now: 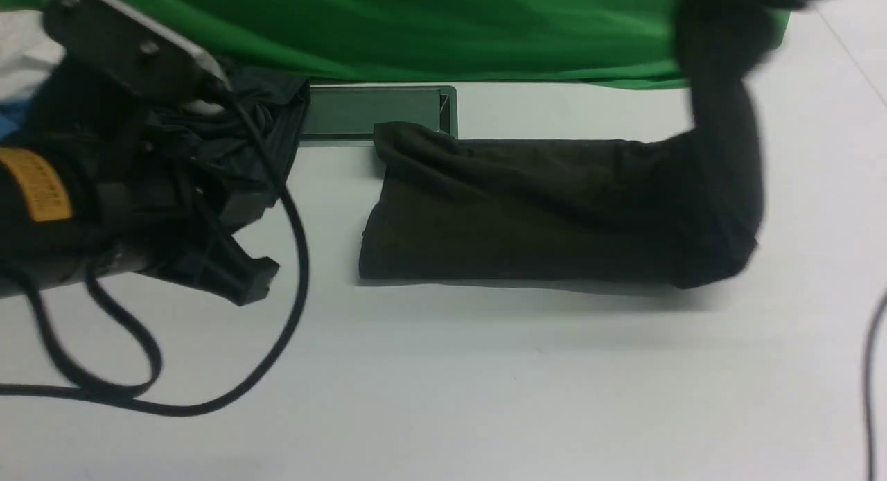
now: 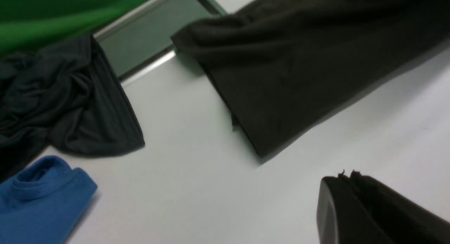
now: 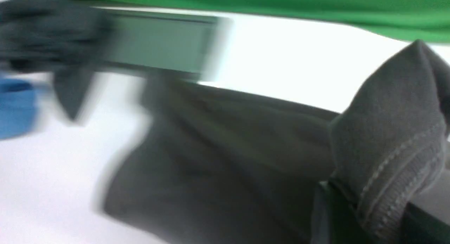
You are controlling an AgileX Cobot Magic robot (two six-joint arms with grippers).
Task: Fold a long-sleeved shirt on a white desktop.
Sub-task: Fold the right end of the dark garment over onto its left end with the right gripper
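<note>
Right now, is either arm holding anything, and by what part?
Right jaws grip the dark olive long-sleeved shirt by its stitched hem edge, lifting that end. Left gripper holds nothing.

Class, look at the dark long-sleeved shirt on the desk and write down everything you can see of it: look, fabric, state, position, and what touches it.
The long-sleeved shirt is dark olive-charcoal, of soft matte knit. It lies folded into a long band across the white desktop, its far corner bunched against a grey-green panel. Its right end is lifted off the desk, hanging from the right gripper, which is shut on a stitched hem. The left gripper is apart from it. No logo or neck label shows.
</note>
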